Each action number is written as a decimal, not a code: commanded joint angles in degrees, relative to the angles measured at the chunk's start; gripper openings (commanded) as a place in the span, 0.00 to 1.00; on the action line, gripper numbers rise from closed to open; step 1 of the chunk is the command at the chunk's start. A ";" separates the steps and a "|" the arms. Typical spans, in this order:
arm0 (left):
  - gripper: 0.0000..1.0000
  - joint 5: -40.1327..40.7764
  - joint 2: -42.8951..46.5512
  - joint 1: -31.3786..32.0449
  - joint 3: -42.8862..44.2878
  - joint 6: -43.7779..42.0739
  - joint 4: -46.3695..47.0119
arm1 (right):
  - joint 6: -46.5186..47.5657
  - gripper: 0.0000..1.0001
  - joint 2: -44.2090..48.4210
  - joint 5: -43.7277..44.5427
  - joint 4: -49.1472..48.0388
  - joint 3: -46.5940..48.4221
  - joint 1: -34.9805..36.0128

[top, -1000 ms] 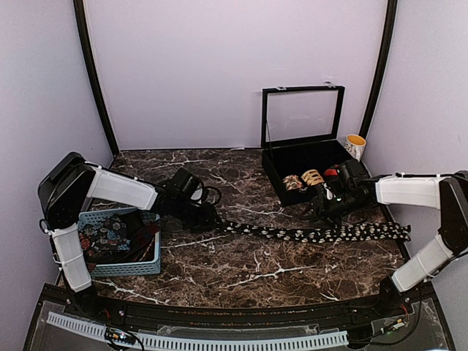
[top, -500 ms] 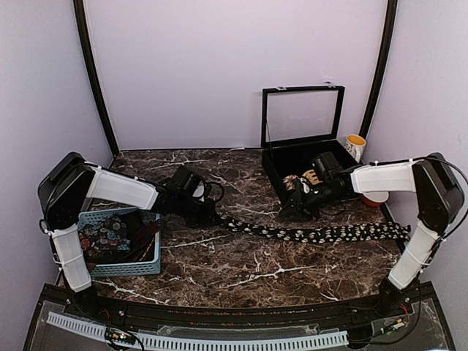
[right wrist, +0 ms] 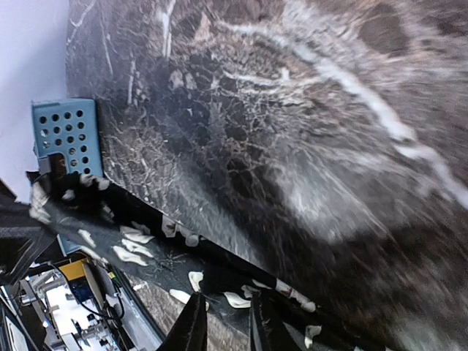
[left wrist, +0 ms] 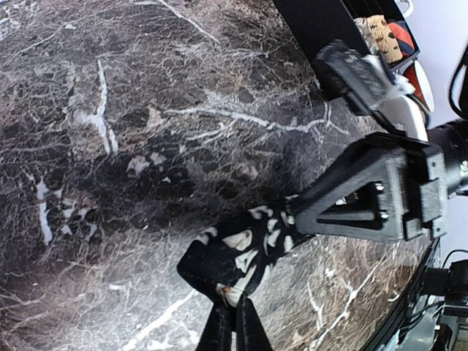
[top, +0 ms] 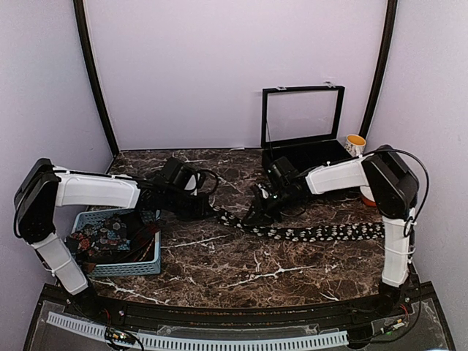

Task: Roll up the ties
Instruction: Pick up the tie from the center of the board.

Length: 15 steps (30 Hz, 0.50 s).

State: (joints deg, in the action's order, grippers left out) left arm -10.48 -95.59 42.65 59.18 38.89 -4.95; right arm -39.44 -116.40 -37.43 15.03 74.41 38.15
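Observation:
A long black tie with white prints (top: 314,233) lies across the marble table, from centre to right. My left gripper (top: 210,211) is shut on its narrow left end, which is folded over at the fingertips in the left wrist view (left wrist: 235,257). My right gripper (top: 257,216) hovers low over the tie just right of the left one, and also shows in the left wrist view (left wrist: 365,208). Its jaws stand apart, straddling the tie (right wrist: 157,252). A tan-patterned coil (left wrist: 379,35) and a red coil (left wrist: 402,40) sit in the black case.
The black case (top: 272,175) stands open at the back right with its glass lid (top: 302,117) upright. A yellow-rimmed mug (top: 355,145) is beside it. A blue slotted basket (top: 121,268) holding more ties (top: 110,234) sits at the left, under my left arm.
My right gripper has swung left from the case front to the tie, close to my left gripper. The tie has slid left and its narrow end has bunched up.

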 commanded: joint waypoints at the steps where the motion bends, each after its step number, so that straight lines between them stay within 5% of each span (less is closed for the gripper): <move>1: 0.00 -0.06 3.54 0.24 -2.28 -4.79 -1.21 | -2.03 0.20 -4.58 0.84 -3.19 3.17 2.70; 8: 0.00 -3.91 5.04 2.41 -2.25 -5.13 2.95 | -2.61 0.17 -7.86 -0.02 -2.79 5.08 5.83; 15: 0.00 -5.38 -1.66 6.89 1.61 -5.74 5.46 | -1.32 0.31 7.56 2.34 -3.10 -6.30 0.04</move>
State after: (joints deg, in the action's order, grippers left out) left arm -13.98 -93.76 47.70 58.02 34.63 -1.30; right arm -40.93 -117.64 -36.25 12.69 73.63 42.35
